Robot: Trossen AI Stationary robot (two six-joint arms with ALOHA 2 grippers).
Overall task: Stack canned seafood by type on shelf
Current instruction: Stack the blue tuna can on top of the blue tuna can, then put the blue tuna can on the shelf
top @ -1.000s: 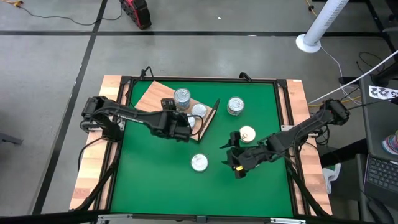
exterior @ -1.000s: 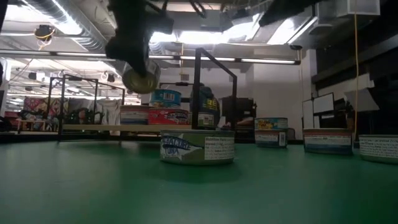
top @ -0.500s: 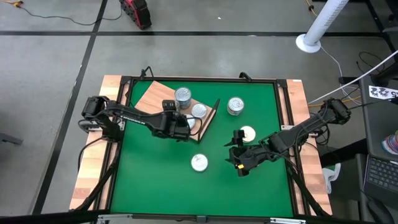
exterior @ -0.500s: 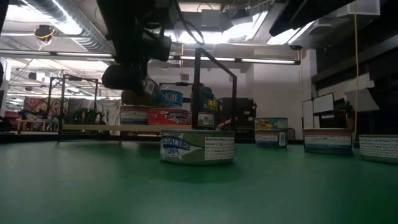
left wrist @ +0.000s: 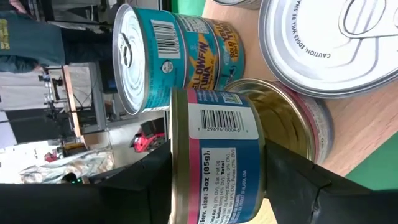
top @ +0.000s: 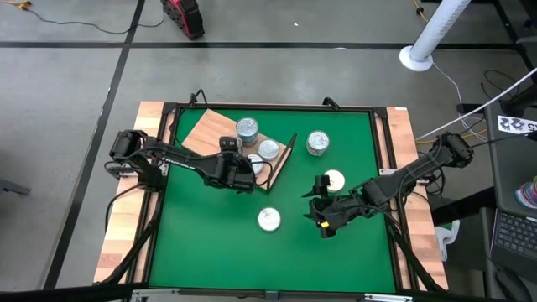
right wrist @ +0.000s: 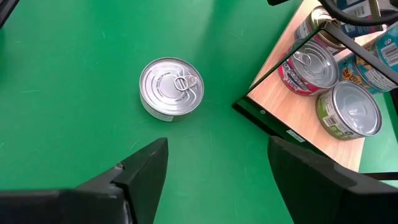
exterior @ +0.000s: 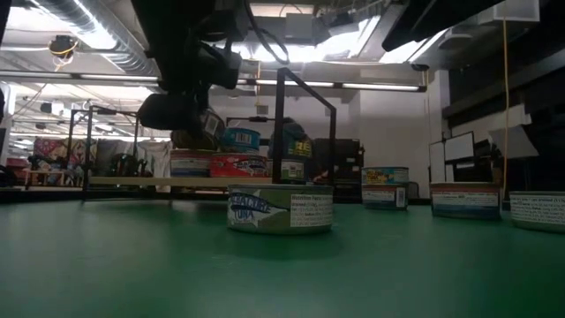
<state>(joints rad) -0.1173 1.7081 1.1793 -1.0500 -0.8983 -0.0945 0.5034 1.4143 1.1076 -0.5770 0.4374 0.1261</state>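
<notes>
Left end effector (left wrist: 217,177) grips a blue-and-pink tin (left wrist: 216,163) on the shelf (top: 201,130).

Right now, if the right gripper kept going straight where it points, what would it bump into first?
Probably the lone silver tin on the green mat, straight beyond the open right gripper; depth is hard to judge.

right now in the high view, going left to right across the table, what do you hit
shelf → left gripper holding a can at the shelf → lone can on the mat → can past the shelf's wire end → right gripper
</notes>
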